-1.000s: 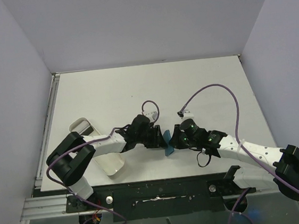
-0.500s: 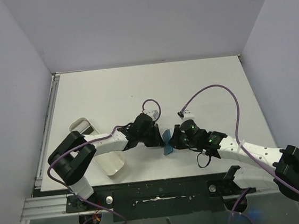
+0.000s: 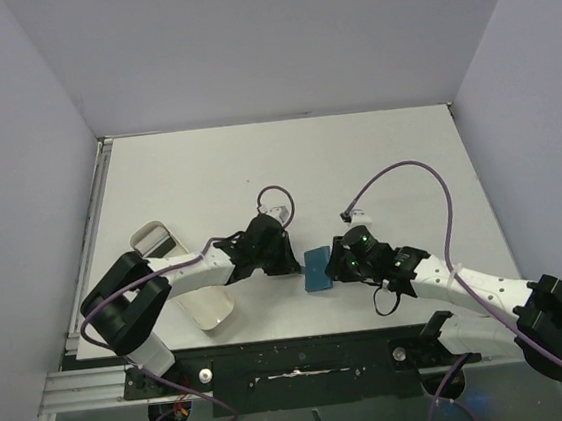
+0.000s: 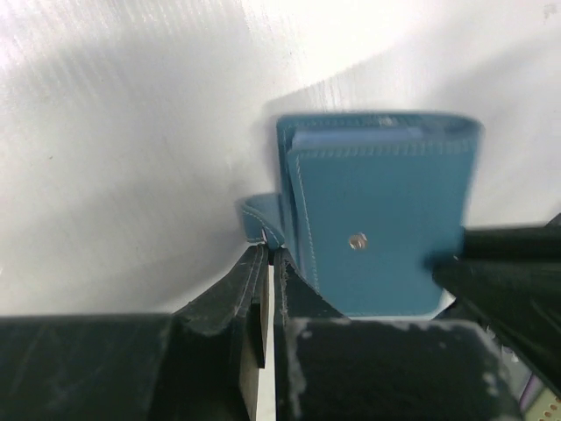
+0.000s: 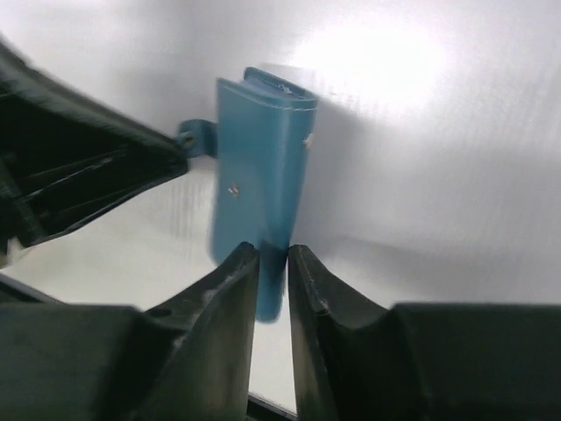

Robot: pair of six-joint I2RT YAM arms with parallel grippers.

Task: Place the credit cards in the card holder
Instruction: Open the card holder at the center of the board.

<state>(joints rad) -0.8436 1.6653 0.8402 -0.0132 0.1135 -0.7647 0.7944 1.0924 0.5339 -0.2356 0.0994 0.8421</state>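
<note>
Top view: teal-blue folding wallet (image 3: 317, 269) held above white surface (image 3: 256, 163), between two arms. Left hand (image 3: 291, 262) sitting at its left edge, right hand (image 3: 338, 265) at its right edge. Long white tray (image 3: 209, 311) lying under left arm.

Left wrist view: left hand squeezed tight, tips touching wallet's strap tab (image 4: 259, 215); cannot tell if tab is pinched. Small pale snap stud (image 4: 357, 240) facing camera.

Right wrist view: right hand opening, wallet's near edge between both fingers.
</note>
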